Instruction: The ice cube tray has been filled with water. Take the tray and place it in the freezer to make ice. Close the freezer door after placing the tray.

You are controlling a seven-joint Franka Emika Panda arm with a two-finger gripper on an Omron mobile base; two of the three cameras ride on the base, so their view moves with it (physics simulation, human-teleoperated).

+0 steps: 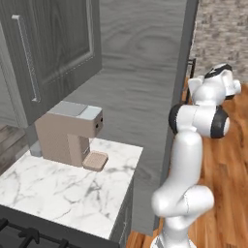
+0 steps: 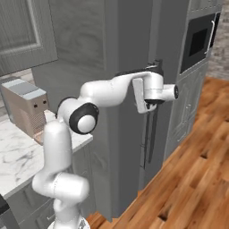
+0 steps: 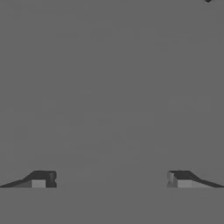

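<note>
The freezer (image 2: 170, 53) is a tall dark grey appliance beside the wood-grain cabinet side. Its door carries slim black vertical bar handles (image 2: 154, 134). My gripper (image 2: 157, 67) is held high against the door front, just above the handles, at the end of the outstretched arm. In the hand view the gripper (image 3: 111, 179) is open, its two fingertips (image 3: 43, 179) wide apart with nothing between them. The plain dark grey door surface (image 3: 112, 87) lies close ahead. The ice cube tray and its water are out of view.
A beige coffee machine (image 1: 70, 133) stands on the marble counter (image 1: 58, 189) left of the arm. A stove edge (image 1: 29, 235) runs along the bottom left. A built-in oven (image 2: 199, 40) sits right of the freezer. Wooden floor (image 2: 188, 179) lies open to the right.
</note>
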